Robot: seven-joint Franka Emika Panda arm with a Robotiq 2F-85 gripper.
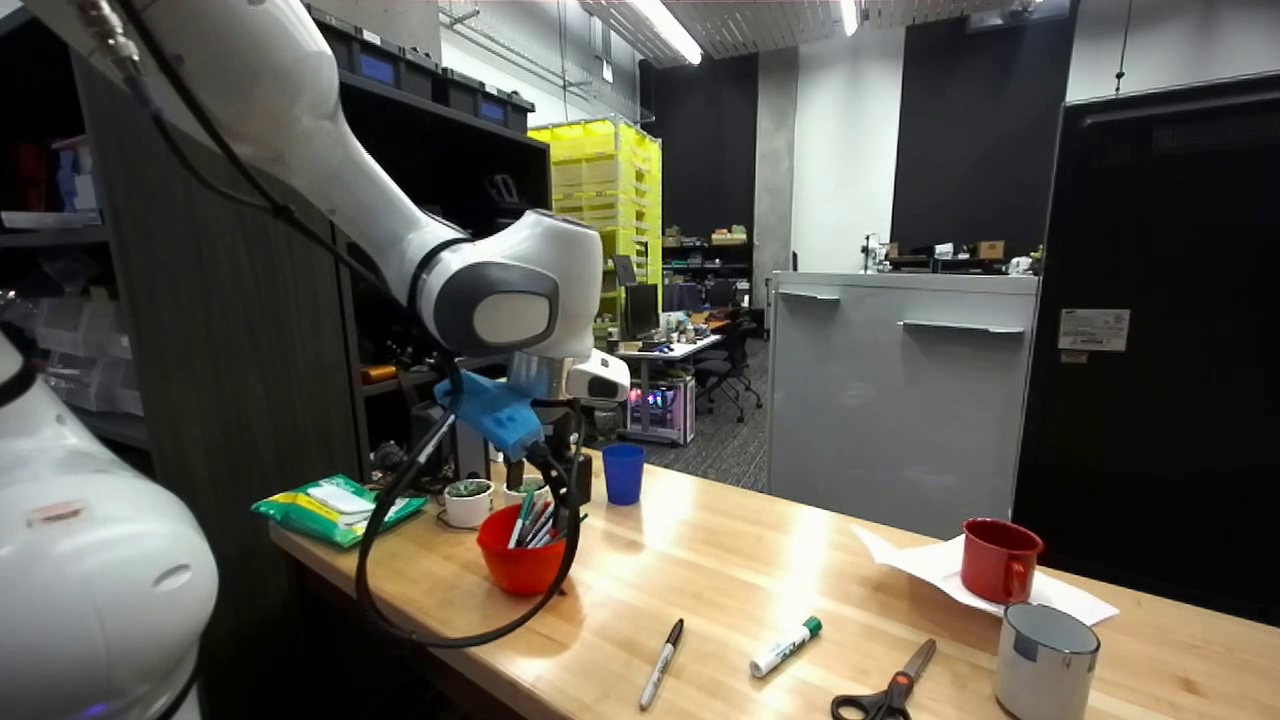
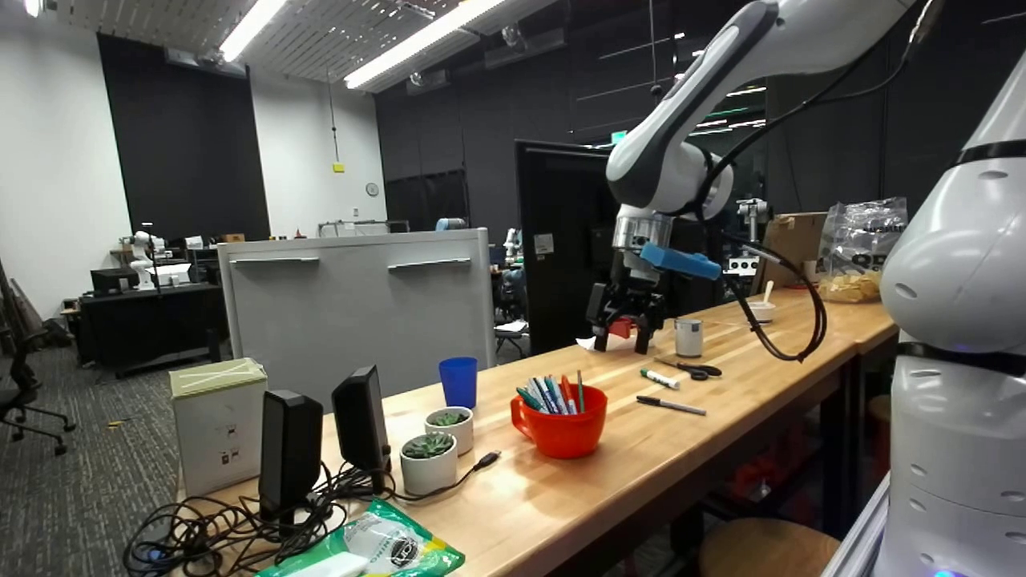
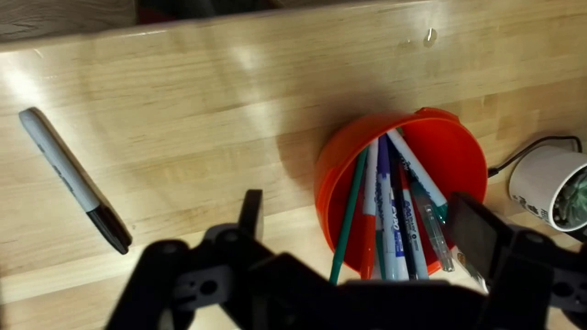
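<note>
Your end effector (image 3: 357, 204) hung above the worktop (image 3: 192, 137) near the red cup (image 3: 458, 156), its fingers (image 3: 250, 208) apart and gripping nothing; no grasp was complete. Pens (image 3: 395, 229) sat in the cup. The black-capped marker (image 3: 75, 181) and the green-capped marker (image 1: 786, 649) lay loose, both ungrasped.

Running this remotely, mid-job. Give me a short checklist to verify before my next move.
1. End effector open, holding nothing: ok.
2. Red cup upright on the table: ok.
3. Pens wholly inside the red cup: not ok, several stick out.
4. Loose gray marker apart from the red cup: ok.
5. Blue cup upright, apart from the red cup: ok.
6. Height of the fingertips above the red cup: ok, a few centimeters above its rim.
</note>
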